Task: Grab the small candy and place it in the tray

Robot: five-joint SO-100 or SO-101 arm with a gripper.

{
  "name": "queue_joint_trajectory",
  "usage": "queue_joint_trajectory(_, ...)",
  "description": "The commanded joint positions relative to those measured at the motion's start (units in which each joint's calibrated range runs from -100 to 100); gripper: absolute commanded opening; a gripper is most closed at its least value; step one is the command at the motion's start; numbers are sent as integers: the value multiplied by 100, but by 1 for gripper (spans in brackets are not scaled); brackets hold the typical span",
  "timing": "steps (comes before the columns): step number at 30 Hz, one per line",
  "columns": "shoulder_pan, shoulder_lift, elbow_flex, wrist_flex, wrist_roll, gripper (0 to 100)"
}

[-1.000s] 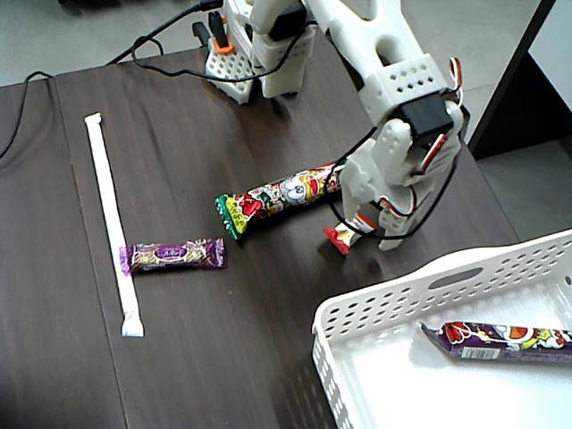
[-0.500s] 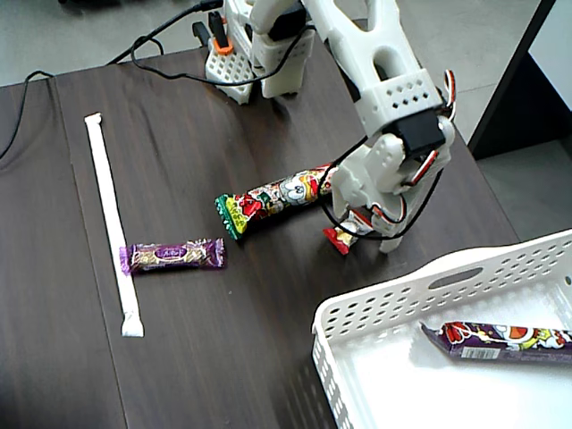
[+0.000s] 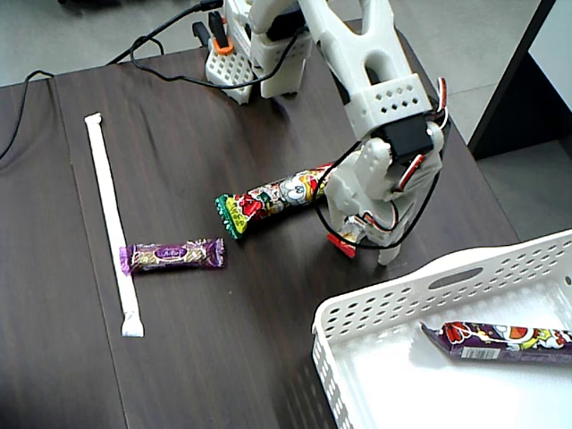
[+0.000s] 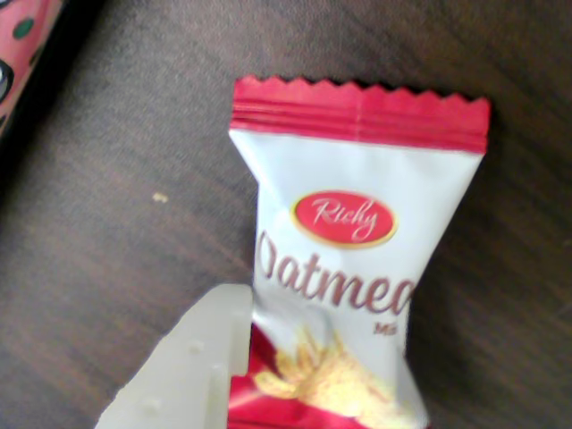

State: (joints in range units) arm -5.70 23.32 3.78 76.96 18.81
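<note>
Red-and-white small candy (image 4: pixel 344 259) lies on the dark bench (image 3: pixel 179 357) between the cartoon stick (image 3: pixel 277 198) and the tray (image 3: pixel 357 335) — claw (image 3: pixel 357 239) still open around its lower end, judged not yet ready for lifting; one white finger (image 4: pixel 183 366) shows at the wrapper.

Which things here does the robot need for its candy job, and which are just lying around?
Needed for the job:
- small candy, red and white
- tray, white with holes
- gripper, down on the candy

Just lying around:
- purple wrapped bar
- long cartoon-printed stick
- white paper-wrapped straw
- another cartoon-printed stick, already inside the tray
</note>
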Motion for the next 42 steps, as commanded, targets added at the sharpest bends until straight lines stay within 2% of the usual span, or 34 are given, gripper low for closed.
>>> queue_joint_trajectory(1,51,-109,-31,26,13,26)
queue_joint_trajectory(9,21,-779,764,-230,-35,26)
queue_joint_trajectory(18,29,-1968,2517,-1301,-108,26)
queue_joint_trajectory(32,-23,-988,1485,-1292,-145,26)
queue_joint_trajectory(38,-23,-980,1366,-1326,-145,9)
queue_joint_trajectory(42,7,-980,1385,-1275,-145,5)
